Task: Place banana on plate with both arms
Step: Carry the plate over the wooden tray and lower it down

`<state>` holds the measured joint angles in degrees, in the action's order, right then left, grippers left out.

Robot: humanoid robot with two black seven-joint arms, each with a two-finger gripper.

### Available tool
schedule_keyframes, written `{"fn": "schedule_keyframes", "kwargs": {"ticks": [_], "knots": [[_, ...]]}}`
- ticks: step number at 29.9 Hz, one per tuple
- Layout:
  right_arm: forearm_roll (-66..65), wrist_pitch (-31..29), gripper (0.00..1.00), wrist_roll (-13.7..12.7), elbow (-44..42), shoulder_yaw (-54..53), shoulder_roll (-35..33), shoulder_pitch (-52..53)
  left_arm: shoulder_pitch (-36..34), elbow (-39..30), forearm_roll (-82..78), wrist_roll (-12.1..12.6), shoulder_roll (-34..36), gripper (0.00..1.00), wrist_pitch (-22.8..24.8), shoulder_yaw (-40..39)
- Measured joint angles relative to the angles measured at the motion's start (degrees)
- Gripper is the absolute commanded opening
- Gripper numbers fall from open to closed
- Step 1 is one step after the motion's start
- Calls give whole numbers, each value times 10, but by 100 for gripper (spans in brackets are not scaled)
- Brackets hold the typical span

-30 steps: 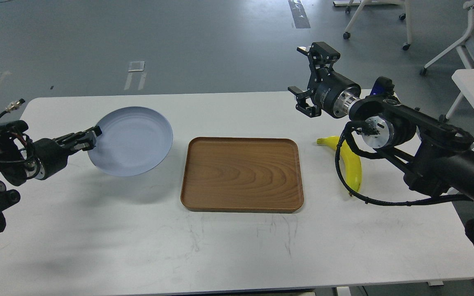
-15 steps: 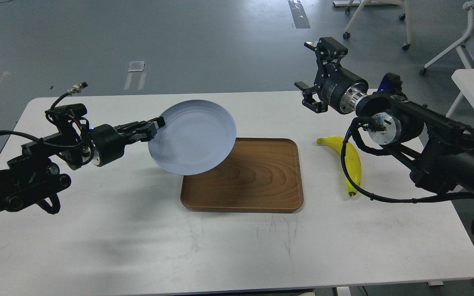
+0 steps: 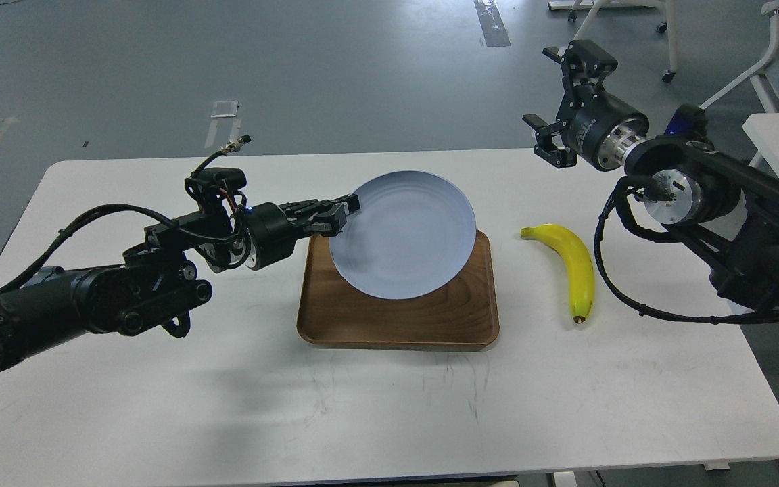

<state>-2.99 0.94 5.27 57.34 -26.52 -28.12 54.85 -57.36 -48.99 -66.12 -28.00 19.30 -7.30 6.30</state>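
The left claw (image 3: 345, 215) pinches the plate (image 3: 403, 233) by its left rim, tilted over the tray (image 3: 396, 325). The right claw (image 3: 569, 101) hangs open and empty, the banana (image 3: 575, 264) lying below it on the tabletop (image 3: 227, 392); soft and light, it is likely best gripped mid-body.

Swept rightward across the bench (image 3: 159, 406) with the plate (image 3: 406, 237), left hand (image 3: 342, 215) still pinching its rim, now carried over the wooden tray (image 3: 396, 325) instead of out at the left; right hand (image 3: 569, 101) pulled up and back, clearing the banana (image 3: 575, 267) completely
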Motion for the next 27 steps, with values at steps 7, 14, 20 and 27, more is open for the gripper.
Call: {"fn": "schedule_keyframes", "kwargs": {"ticks": [7, 14, 20, 27], "knots": [[0, 1, 99, 0, 1, -4, -7, 0, 3, 66, 0, 0, -71, 0, 0, 9], [1, 1, 99, 0, 7, -7, -11, 0, 9, 147, 2, 0, -128, 0, 3, 14], [1, 1, 99, -1, 8, -11, -11, 0, 22, 181, 2, 0, -134, 0, 4, 20], [1, 1, 99, -1, 8, -11, -12, -1, 29, 184, 1, 0, -130, 0, 2, 25]]}}
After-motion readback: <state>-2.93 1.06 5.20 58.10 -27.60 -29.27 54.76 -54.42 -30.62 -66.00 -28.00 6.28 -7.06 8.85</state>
